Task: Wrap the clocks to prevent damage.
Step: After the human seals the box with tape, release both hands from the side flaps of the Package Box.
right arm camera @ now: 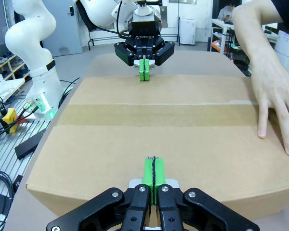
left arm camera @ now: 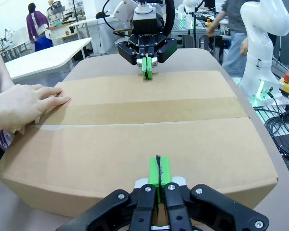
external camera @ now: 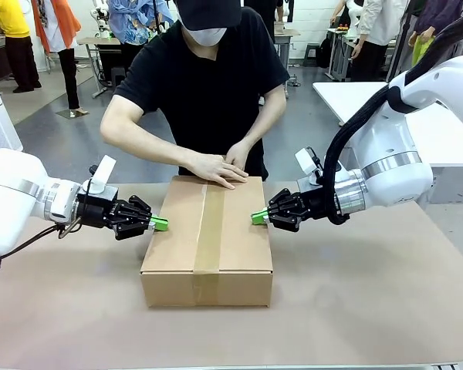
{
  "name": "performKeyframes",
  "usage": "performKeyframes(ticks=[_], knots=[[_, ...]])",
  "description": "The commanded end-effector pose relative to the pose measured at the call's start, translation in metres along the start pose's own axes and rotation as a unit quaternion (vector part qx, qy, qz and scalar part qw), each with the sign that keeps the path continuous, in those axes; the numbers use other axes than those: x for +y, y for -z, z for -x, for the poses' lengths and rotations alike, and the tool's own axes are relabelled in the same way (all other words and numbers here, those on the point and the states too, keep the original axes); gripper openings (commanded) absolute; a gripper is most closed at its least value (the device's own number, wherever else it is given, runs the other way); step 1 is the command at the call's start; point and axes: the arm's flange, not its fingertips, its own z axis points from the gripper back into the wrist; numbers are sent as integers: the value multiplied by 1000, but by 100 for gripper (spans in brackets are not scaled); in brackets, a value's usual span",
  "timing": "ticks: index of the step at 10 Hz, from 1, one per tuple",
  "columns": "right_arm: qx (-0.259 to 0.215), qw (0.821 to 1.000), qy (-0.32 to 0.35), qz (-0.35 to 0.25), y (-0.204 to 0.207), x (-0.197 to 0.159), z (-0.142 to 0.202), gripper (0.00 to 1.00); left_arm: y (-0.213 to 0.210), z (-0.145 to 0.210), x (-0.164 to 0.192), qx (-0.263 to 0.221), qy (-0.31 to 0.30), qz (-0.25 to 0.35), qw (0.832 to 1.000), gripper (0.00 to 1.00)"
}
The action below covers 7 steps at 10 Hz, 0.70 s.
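Note:
A closed cardboard box (external camera: 208,239) sealed with a strip of brown tape (external camera: 209,231) lies in the middle of the table. The clocks are hidden. My left gripper (external camera: 160,224) is shut, its green pads pressed against the box's left edge; in the left wrist view the left gripper (left arm camera: 159,169) rests on the box (left arm camera: 135,139). My right gripper (external camera: 258,217) is shut and touches the right edge; the right wrist view has the right gripper (right arm camera: 153,170) on the box (right arm camera: 154,139). The person's hands (external camera: 220,166) press on the tape at the far end.
The brown table top (external camera: 370,293) has free room in front and to the right of the box. A white table (external camera: 440,123) stands at the back right. Cables and an arm base (right arm camera: 36,72) lie off the table's side in the right wrist view.

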Motion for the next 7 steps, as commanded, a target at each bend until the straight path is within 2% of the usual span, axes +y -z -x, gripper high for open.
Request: performKeyframes(ticks=[1,7], knots=[[3,1000,1,0,2,1,2,1,1,1,0,3,0,-1,1000,0],[3,1000,1,0,2,1,2,1,1,1,0,3,0,-1,1000,0]])
